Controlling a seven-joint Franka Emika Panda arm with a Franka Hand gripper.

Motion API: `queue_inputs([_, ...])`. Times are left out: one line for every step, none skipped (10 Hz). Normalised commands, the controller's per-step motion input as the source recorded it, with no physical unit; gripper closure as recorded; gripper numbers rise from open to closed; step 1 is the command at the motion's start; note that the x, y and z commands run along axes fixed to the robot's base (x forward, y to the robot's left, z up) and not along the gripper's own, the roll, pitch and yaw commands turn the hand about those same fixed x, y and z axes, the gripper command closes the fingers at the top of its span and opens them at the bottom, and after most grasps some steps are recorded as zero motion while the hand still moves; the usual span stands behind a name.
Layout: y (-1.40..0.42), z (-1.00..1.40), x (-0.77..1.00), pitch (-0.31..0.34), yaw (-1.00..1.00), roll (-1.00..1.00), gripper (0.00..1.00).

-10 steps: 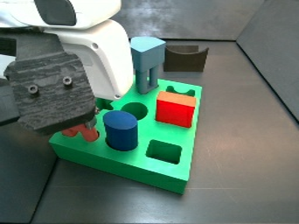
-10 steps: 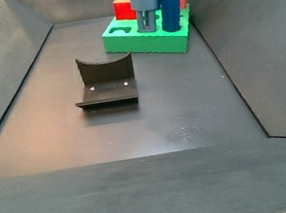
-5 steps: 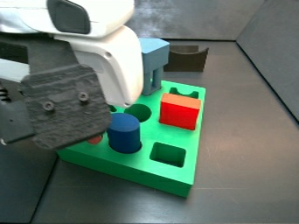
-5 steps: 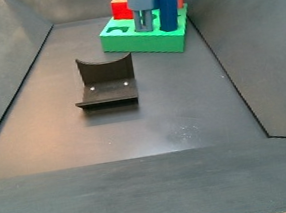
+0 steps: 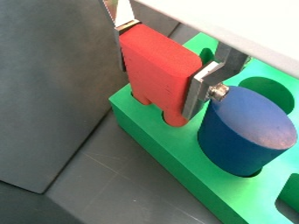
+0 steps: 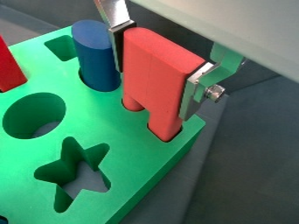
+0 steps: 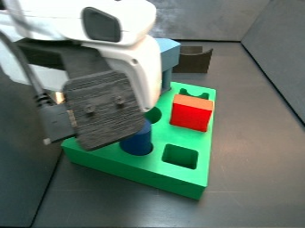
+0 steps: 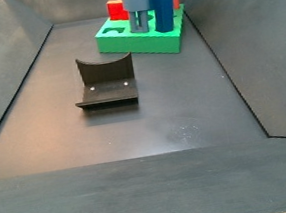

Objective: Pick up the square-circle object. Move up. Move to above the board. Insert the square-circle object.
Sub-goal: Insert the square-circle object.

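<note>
My gripper (image 5: 165,59) is shut on the square-circle object (image 5: 156,54), a tall salmon-red peg that stands upright between the silver fingers (image 6: 200,86) in both wrist views. Its two legs (image 6: 163,129) reach down to a corner of the green board (image 6: 117,188), right beside a dark blue cylinder (image 5: 244,131). I cannot tell how deep the legs sit. In a side view the gripper's body (image 7: 105,107) hides the peg. The board (image 8: 143,42) lies at the far end of the floor.
On the board are a red cube (image 7: 191,113), a light blue peg (image 8: 138,6), the blue cylinder (image 7: 137,142), a star hole (image 6: 76,171), a round hole (image 6: 35,118) and a square hole (image 7: 179,158). The dark fixture (image 8: 106,81) stands mid-floor. Sloped walls enclose the floor.
The gripper has shifted over the board's corner and now hides the peg in a side view. The board with its pieces has slid slightly to the left.
</note>
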Motion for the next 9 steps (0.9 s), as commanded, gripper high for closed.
queue_inputs([0.18, -1.0, 0.41, 0.0, 0.0, 0.0, 1.0])
queue_inputs([0.3, -1.0, 0.49, 0.03, -0.09, 0.01, 1.0])
queue_inputs([0.49, -1.0, 0.55, 0.066, -0.2, 0.0, 1.0])
queue_inputs([0.64, -0.95, 0.58, 0.163, -0.19, 0.0, 1.0])
queue_inputs([0.55, -0.51, 0.47, 0.226, -0.05, -0.24, 1.0])
queue_inputs([0.26, -0.32, 0.22, 0.089, -0.01, -0.2, 1.0])
queue_inputs([0.09, -0.25, 0.08, 0.0, -0.03, -0.17, 1.0])
queue_inputs([0.12, -0.23, 0.0, -0.003, -0.03, -0.15, 1.0])
queue_inputs([0.13, 0.0, 0.01, 0.003, 0.0, 0.0, 1.0])
